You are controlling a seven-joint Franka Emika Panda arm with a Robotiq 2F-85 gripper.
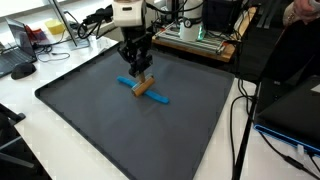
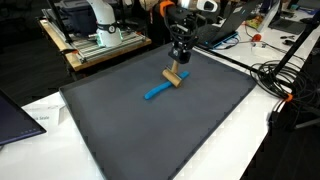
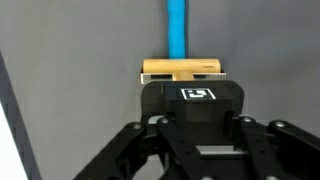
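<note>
A small wooden roller [image 1: 144, 88] [image 2: 175, 77] lies crosswise over a blue stick [image 1: 160, 98] [image 2: 155, 93] on the dark grey mat [image 1: 110, 130] [image 2: 150, 135]. My gripper [image 1: 140, 74] [image 2: 180, 63] comes straight down onto the roller's handle and is shut on it, seen in both exterior views. In the wrist view the roller [image 3: 182, 68] shows as a tan bar just beyond the gripper [image 3: 185, 80], and the blue stick [image 3: 177, 28] runs away from it. The black gripper body hides the fingertips and the near part of the stick there.
The mat covers a white table [image 1: 225, 140]. Black cables [image 1: 240, 120] [image 2: 275, 80] hang at one side. A wooden bench with metal rails stands behind the mat. A laptop [image 2: 15, 115] lies at one corner, and a mouse [image 1: 22, 69] sits beyond the mat.
</note>
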